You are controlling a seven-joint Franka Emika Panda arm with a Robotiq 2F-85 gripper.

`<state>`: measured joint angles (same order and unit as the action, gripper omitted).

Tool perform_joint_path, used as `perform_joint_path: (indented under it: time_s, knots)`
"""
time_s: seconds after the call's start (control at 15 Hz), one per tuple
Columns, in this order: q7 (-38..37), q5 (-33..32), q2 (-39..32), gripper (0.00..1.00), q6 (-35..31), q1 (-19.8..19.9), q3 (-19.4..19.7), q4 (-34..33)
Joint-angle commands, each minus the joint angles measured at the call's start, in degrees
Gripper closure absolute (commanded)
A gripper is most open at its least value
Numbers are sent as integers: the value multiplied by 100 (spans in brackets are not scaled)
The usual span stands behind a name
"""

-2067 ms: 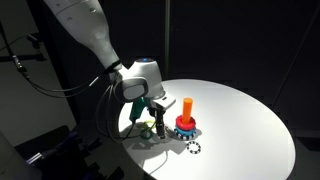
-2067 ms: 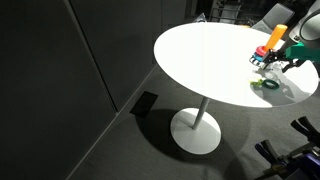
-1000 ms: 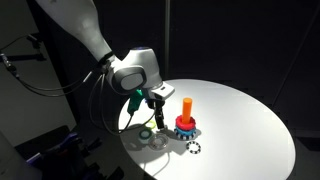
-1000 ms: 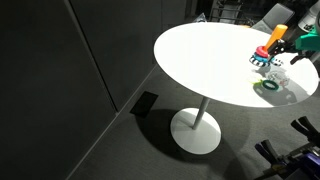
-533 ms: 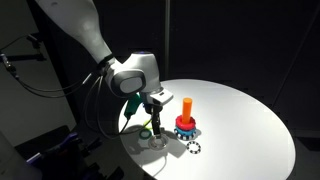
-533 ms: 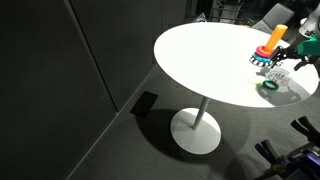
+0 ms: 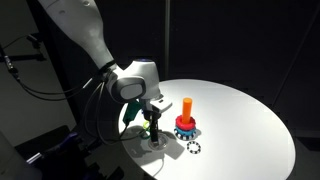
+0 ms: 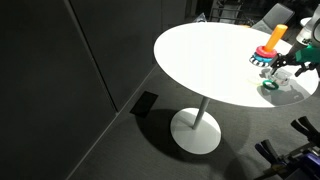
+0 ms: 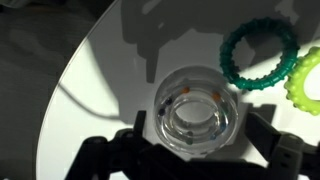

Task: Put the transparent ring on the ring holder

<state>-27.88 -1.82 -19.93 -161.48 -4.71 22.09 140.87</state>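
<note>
Dark walls are surrounding a round white desk [image 7: 240,110] in both exterior views. At left the arm [image 7: 90,30] is reaching down, and the hand [image 7: 152,130] is sitting about as high as half a second ago, its tips close to the desk top, just left of the holder [image 7: 186,122]. The holder is standing where it was, orange peg upright, with a dotted black ring [image 7: 193,148] lying near its base. In the wrist view the clear ring [image 9: 163,112] is lying flat on the desk between the fingers [image 9: 268,140], which are spreading wide on either side and gripping nothing. To its right a green ring [image 9: 228,62] is lying, with a lime ring [image 9: 305,85] just beside it at the frame edge.
</note>
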Motion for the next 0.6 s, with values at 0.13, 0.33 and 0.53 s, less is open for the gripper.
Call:
perform_joint_path:
  time_s: [0.13,0.33,0.53]
  knots:
    - [48,-30,-159,0,-52,129,-65,-83]
    - [154,35,-229,0,-172,203,-118,-98]
    - [230,84,-268,0,-281,267,-161,-108]
